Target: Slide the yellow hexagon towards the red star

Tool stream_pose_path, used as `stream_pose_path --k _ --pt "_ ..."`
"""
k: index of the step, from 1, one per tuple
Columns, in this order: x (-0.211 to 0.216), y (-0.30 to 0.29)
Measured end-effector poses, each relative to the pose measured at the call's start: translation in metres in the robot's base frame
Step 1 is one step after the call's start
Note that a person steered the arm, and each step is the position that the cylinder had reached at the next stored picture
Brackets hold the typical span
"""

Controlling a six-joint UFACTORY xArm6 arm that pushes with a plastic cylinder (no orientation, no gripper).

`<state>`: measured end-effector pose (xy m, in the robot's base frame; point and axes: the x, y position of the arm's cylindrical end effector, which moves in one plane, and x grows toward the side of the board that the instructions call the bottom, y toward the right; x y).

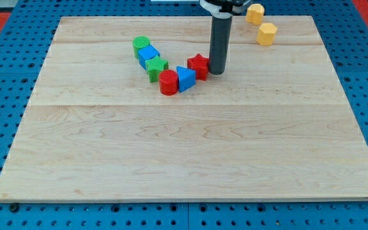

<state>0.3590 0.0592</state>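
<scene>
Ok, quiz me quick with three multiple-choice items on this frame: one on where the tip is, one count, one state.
1. Where is my tip?
A. just to the view's right of the red star
B. beside the two yellow blocks
C. at the board's bottom edge

2. How many yellow blocks are there?
A. one
B. two
C. three

3. How do the two yellow blocks stand relative to the cluster of red, blue and green blocks?
A. touching it
B. stacked on it
C. well apart from it, towards the view's top right

Answers:
1 A: the rod's end sits close against the star's right side.
2 B: one yellow block at the top edge, and another just below it.
3 C: bare board lies between them and the cluster.
</scene>
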Motion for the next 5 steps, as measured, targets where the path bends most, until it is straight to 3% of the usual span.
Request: stream_pose_path --k 3,5 --pt "0.000 0.019" --pt "-0.006 0.118"
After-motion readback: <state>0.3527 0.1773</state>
